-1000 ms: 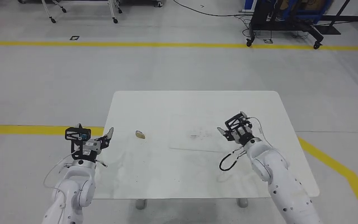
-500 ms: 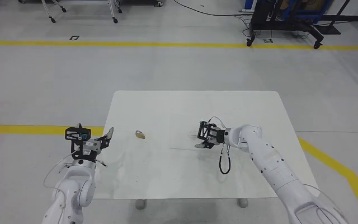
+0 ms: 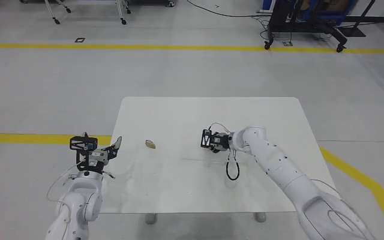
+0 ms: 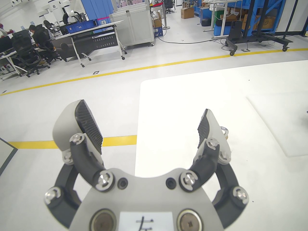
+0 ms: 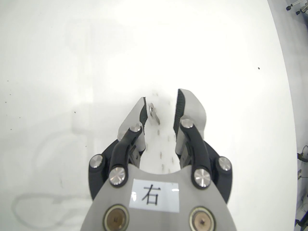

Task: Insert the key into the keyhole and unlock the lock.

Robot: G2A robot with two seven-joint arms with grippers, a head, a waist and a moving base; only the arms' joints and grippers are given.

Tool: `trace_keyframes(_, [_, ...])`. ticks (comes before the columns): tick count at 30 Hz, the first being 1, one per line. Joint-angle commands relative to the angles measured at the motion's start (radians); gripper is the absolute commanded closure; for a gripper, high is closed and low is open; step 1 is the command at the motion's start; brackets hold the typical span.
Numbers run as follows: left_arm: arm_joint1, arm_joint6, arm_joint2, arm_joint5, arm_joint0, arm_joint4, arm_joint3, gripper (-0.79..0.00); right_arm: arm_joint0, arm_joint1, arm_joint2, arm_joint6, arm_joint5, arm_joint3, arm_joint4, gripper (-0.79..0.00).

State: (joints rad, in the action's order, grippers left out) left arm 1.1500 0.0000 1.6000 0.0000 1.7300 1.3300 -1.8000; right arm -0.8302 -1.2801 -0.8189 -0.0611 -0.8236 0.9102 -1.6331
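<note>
A small silver key [image 5: 154,114] lies flat on the white table [image 3: 180,186] near its middle. My right gripper [image 5: 161,94] is down over it, open, fingers on either side; the key rests close against one pad [image 5: 144,111]. From above, the right gripper [image 3: 204,140] is at the table's centre. The small brass lock [image 3: 150,144] lies toward the left side of the table. In the left wrist view the lock [image 4: 225,131] peeks out behind one finger. My left gripper [image 4: 149,123] hangs open and empty at the left table edge [image 3: 114,147].
A thin white mat [image 4: 284,121] lies on the table's middle, with the key on it. A black cable [image 3: 231,168] loops from the right wrist over the table. Yellow floor lines run past the table.
My right arm has swung from the table's right side to its centre and come down with its fingers astride the key. The left arm and the lock have kept still.
</note>
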Motion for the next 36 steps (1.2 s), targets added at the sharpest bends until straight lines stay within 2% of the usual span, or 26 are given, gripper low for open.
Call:
trace_keyframes(1, [0.0,0.0,0.0,0.0,0.0,0.0,0.0,-0.785,0.009,-0.005,0.01,0.008,0.001,-0.017,-0.001,0.0])
trace_keyframes(12, [0.0,0.0,0.0,0.0,0.0,0.0,0.0,-0.785,0.01,0.001,0.02,0.088,0.013,-0.002,-0.048,0.0])
trace_keyframes(17, [0.0,0.0,0.0,0.0,0.0,0.0,0.0,-0.785,-0.025,0.025,-0.017,0.19,0.004,0.056,-0.057,0.0])
trace_keyframes(20, [0.0,0.0,0.0,0.0,0.0,0.0,0.0,-0.785,-0.056,0.042,-0.066,0.266,-0.033,0.072,0.004,0.0])
trace_keyframes(30, [0.0,0.0,0.0,0.0,0.0,0.0,0.0,-0.785,-0.059,0.044,-0.072,0.271,-0.039,0.072,0.014,0.0])
trace_keyframes(32, [0.0,0.0,0.0,0.0,0.0,0.0,0.0,-0.785,-0.076,0.043,-0.073,0.363,-0.106,0.091,0.078,0.0])
trace_keyframes(34, [0.0,0.0,0.0,0.0,0.0,0.0,0.0,-0.785,-0.083,0.044,-0.094,0.474,-0.124,0.053,0.145,0.0])
trace_keyframes(36, [0.0,0.0,0.0,0.0,0.0,0.0,0.0,-0.785,-0.091,0.039,-0.098,0.613,-0.189,0.004,0.229,0.0])
